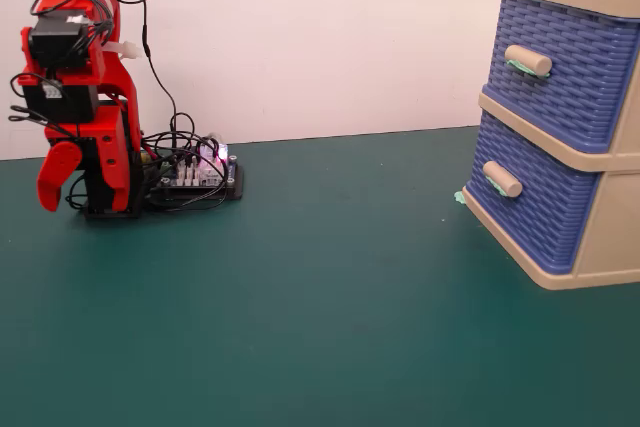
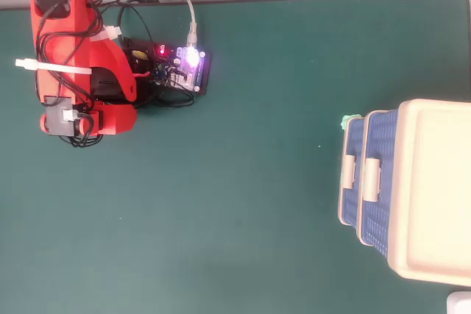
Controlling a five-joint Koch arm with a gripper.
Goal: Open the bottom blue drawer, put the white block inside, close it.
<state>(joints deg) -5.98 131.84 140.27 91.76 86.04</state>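
Observation:
The bottom blue drawer [image 1: 545, 212] sits shut in the beige cabinet [image 1: 610, 237] at the right of the fixed view, with its beige handle [image 1: 502, 178] pointing left. From overhead, the bottom blue drawer [image 2: 355, 196] shows as the leftmost blue strip. The white block is partly in view at the bottom right corner overhead. My red gripper [image 1: 82, 203] hangs tips-down at the far left over the arm's base, far from the cabinet. Its two fingers stand apart with nothing between them. Overhead, the gripper [image 2: 104, 120] is seen only from above.
The upper blue drawer [image 1: 565, 67] is also shut. A lit controller board [image 1: 195, 175] with a tangle of wires lies beside the arm's base, also seen overhead as the board [image 2: 180, 68]. A small green scrap [image 1: 460, 197] lies at the cabinet's front corner. A green mat [image 1: 320, 317] covers the table.

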